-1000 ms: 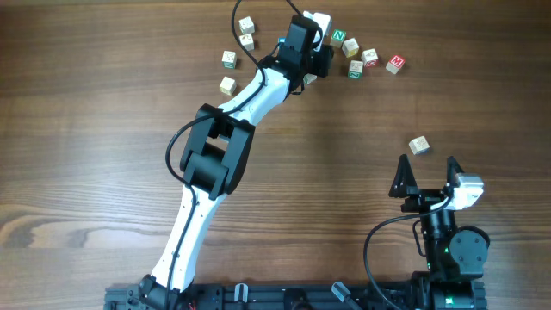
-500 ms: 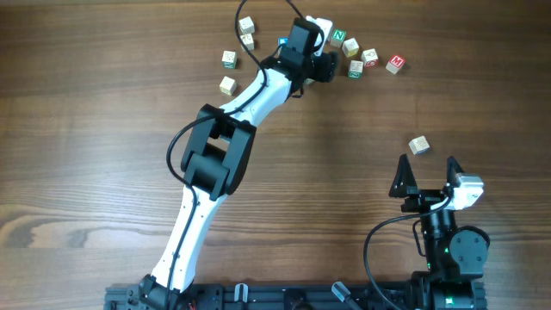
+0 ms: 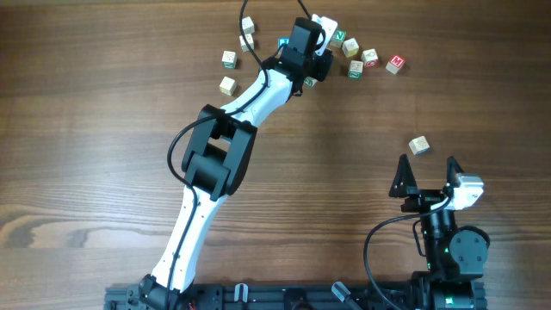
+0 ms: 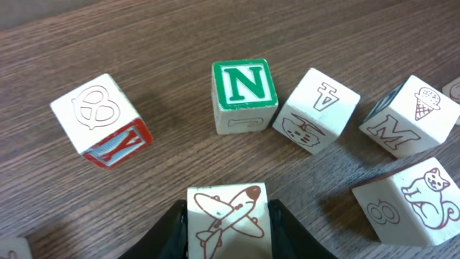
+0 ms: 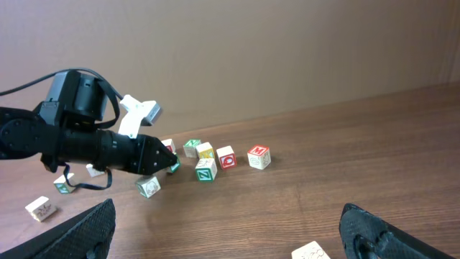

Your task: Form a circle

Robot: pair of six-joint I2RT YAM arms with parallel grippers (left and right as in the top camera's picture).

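Left hand (image 4: 228, 230) has turned slightly since a second ago | pinches airplane cube (image 4: 227, 216) near N cube (image 4: 244, 86) | circle (image 3: 370, 57): loose arc on desk (image 3: 86, 129), N cube within it | right hand (image 3: 428, 172) spread, well apart from N cube

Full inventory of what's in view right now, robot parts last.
alphabet cubes: about eleven visible, pale wood with red, green or blue faces, loose arc at the table's far side; more may be hidden under the left arm
green N cube: one, green and white top, just ahead of the left gripper
airplane cube: one, pale with a brown line drawing, between the left fingers
lone cube: one, pale, apart from the arc, near the right gripper
table: one, dark brown wood
left arm: one, white and black, stretched to the far side
left gripper: one, black, closed on the airplane cube
right gripper: one, black, open, empty, near edge
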